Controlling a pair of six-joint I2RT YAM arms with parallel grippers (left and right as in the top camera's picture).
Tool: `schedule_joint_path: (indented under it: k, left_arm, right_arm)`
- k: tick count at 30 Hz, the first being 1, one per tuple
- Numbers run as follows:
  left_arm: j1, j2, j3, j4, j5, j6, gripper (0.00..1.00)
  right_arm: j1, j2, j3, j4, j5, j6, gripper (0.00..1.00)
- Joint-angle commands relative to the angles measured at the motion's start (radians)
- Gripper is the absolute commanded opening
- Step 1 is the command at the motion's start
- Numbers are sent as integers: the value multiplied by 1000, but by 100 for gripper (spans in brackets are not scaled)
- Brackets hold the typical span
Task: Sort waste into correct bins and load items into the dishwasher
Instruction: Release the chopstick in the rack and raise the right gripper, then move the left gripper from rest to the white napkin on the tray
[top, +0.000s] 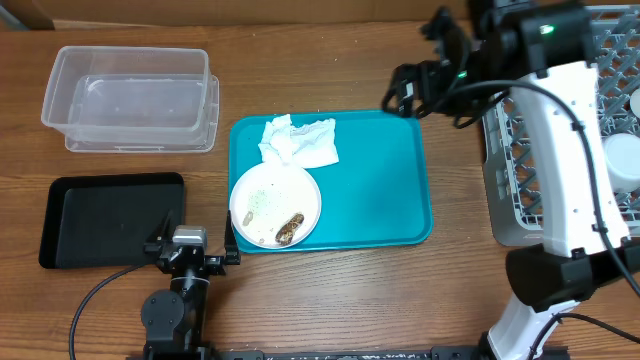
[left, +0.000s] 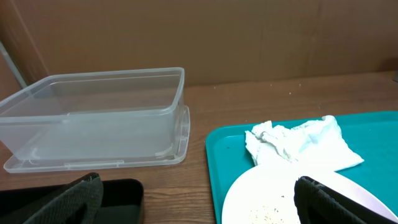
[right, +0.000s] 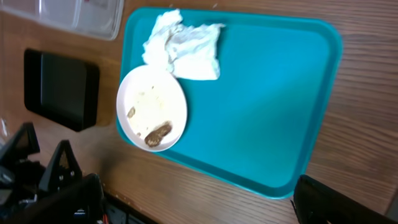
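Observation:
A white plate (top: 275, 205) with loose rice grains (top: 262, 200) and a brown food lump (top: 290, 230) sits at the front left of the teal serving tray (top: 380, 190). Crumpled white napkins (top: 300, 142) lie behind it. The clear tub (top: 130, 95) stands at the back left, and the black tray (top: 110, 218) in front of it. My left gripper (top: 195, 250) is open and empty, low between black tray and plate (left: 267, 193). My right gripper (top: 405, 92) is open and empty, high over the teal tray's far right corner. The grey dish rack (top: 540, 170) holds white dishes (top: 625, 160). Chopsticks and red wrapper are out of view.
The right wrist view looks down on the teal tray (right: 267, 112), plate (right: 152, 106), lump (right: 158, 132), napkins (right: 186, 46) and black tray (right: 62, 87). The right arm's white body (top: 560, 150) overhangs the rack's left side. A cable (top: 100, 300) trails from the left arm.

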Motion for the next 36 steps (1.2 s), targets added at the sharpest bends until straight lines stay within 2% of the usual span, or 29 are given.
schedule_joint_path:
  k: [1,3,7,10,18,26,32,36]
  left_arm:
    - [8,-9,-5,0,4,9,100]
    - [8,-9,-5,0,4,9,100]
    - [8,-9,-5,0,4,9,100]
    - [8,-9,-5,0,4,9,100]
    - [8,-9,-5,0,4,9,100]
    - [8,-9,-5,0,4,10,100]
    - [10,-9,-5,3,-32,82,100]
    - [10,-9,-5,3,23,77,100]
  right_arm:
    - [37,-3,-35,21,68,14,100]
    - [26,-5,-32,18,148,21,100]
    - [-84,-24,-30,2,308,174,100]
    - [-213,-29,-30,-2,316,223,100]
    - [-483,-29,-33,3,308,224,100]
    - [-553,-29,-33,10,308,223,100]
    - [-553,-29,-33,10,308,223,100]
    - [-553,-29,-33,10,308,223,100]
